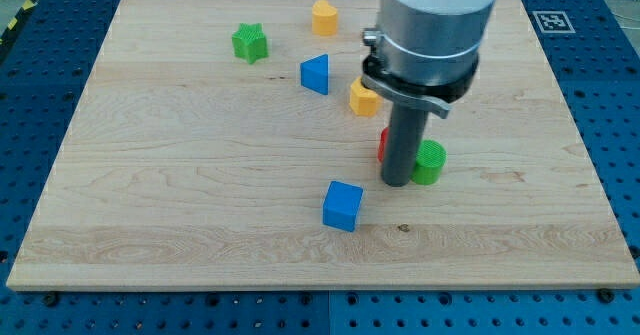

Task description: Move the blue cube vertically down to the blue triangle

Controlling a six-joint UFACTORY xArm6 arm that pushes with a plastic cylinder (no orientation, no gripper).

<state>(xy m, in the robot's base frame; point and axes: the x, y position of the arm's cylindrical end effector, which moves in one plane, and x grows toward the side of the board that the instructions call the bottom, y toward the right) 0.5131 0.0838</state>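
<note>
The blue cube (pixel 342 206) lies on the wooden board (pixel 180 175) below the centre of the view. The blue triangle (pixel 315 74) lies higher up, a little to the left of the cube. My tip (pixel 396 183) rests on the board to the right of the blue cube and slightly above it, with a gap between them. The tip stands right next to a green round block (pixel 430 162) and hides most of a red block (pixel 383 145) behind the rod.
A green star (pixel 250 43) lies at the upper left. A yellow block (pixel 324 17) sits near the top edge. A second yellow block (pixel 364 99) lies just right of the blue triangle, partly under the arm's body. Blue perforated table surrounds the board.
</note>
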